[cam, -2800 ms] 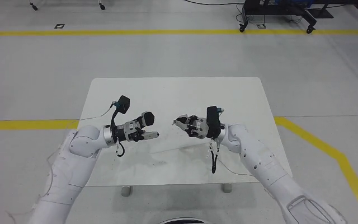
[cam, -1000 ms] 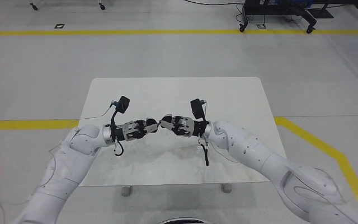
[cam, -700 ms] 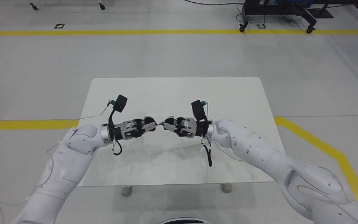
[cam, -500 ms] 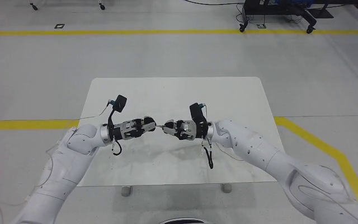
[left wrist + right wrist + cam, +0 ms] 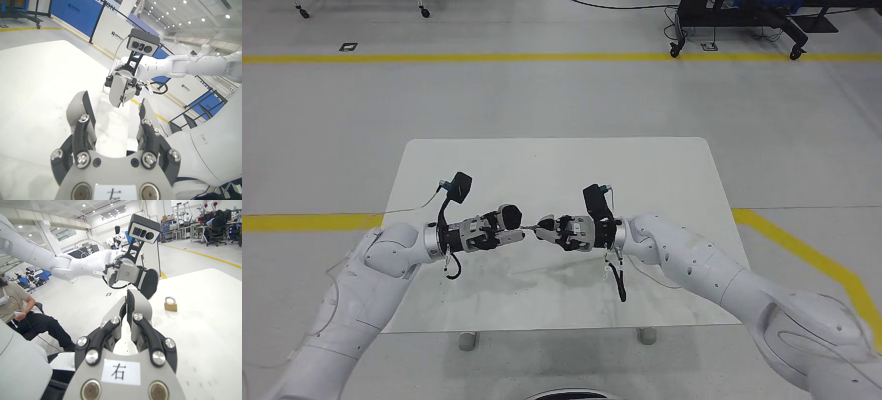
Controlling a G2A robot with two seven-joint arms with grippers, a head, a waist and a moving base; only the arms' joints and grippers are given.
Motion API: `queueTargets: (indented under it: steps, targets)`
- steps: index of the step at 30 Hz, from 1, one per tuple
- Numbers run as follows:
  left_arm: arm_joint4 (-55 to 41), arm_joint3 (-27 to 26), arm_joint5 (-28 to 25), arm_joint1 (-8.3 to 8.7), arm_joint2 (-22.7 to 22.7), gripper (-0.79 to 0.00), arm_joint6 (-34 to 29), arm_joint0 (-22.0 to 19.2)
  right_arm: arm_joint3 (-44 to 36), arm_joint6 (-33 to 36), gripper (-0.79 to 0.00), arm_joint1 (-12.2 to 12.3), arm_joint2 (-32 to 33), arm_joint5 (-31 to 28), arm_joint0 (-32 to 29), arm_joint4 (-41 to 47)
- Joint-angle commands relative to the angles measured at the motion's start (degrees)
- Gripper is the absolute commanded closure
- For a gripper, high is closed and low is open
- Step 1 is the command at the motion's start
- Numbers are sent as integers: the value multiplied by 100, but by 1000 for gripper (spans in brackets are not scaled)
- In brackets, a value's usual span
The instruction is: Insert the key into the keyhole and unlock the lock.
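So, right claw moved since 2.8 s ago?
Yes. In the top view the right claw, shut on the key, has moved away from the right edge of the table toward its middle and the left claw.

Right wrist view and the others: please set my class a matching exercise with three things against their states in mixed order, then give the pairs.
Things:
1. left tool
2. right tool
3. padlock

States:
A. standing upright on the table
B. shut on the key
C. open, holding nothing

Pairs: 1-C; 2-B; 3-A
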Motion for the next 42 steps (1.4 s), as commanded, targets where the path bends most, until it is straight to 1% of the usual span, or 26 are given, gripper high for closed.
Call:
queueTargets:
  steps: [1, 3, 4, 7, 10, 12, 15, 17, 18, 20, 27, 28, 29, 31, 33, 36, 40, 42]
  targets:
    - [-12, -11, 0, 2, 1, -588, 2, 5, 4, 27, 0, -13, -48, 0, 15, 41]
    - [-12, -24, 0, 5, 0, -419, -3, 6, 13, 62, 0, -34, -101, 0, 38, 100]
    - [-18, -30, 0, 6, 2, -372, -4, 11, 24, 76, 0, -46, -123, 0, 54, 130]
    - [-24, -48, 0, 10, 5, -308, -14, 20, 54, 112, 0, -82, -188, 0, 98, 213]
    - [-45, -58, 0, 13, 6, -197, -25, 25, 75, 135, 0, -114, -248, 0, 139, 286]
    - [-54, -62, 0, 16, 4, -102, -33, 26, 99, 145, 0, -132, -285, 0, 163, 333]
    - [-67, -67, 0, 20, -3, 0, -44, 27, 137, 154, 0, -157, -336, 0, 195, 394]
    - [-77, -49, 0, 23, -14, 0, -39, 28, 146, 144, 0, -172, -372, 0, 208, 437]
    - [-86, -44, 0, 23, -14, -22, -36, 28, 157, 134, 0, -177, -387, 0, 216, 460]
    - [-109, -34, 0, 24, -12, 0, -40, 21, 179, 121, 0, -186, -416, 0, 237, 477]
    - [-107, -48, 0, 26, -14, 0, -61, 16, 200, 13, 0, -200, -513, 0, 286, 502]
    - [-96, -49, 0, 27, -16, 0, -63, 17, 203, 5, -37, -200, -530, 0, 295, 497]
    - [-85, -55, 0, 27, -17, 0, -61, 18, 206, -7, -95, -200, -545, 0, 303, 497]
    - [-57, -65, 0, 28, -28, 0, -45, 23, 215, -26, -114, -202, -575, 0, 318, 497]
    - [-14, -74, 0, 30, -44, 0, -22, 32, 212, -54, -154, -203, -606, 0, 331, 496]
    - [46, -101, 0, 34, -64, 0, 20, 52, 231, -137, -169, -196, -633, 0, 348, 483]
    - [139, -141, 0, 39, -81, 0, 70, 78, 250, -238, -148, -181, -661, 0, 366, 456]
    - [192, -170, 0, 41, -82, 0, 103, 95, 254, -285, -157, -174, -675, 0, 369, 441]
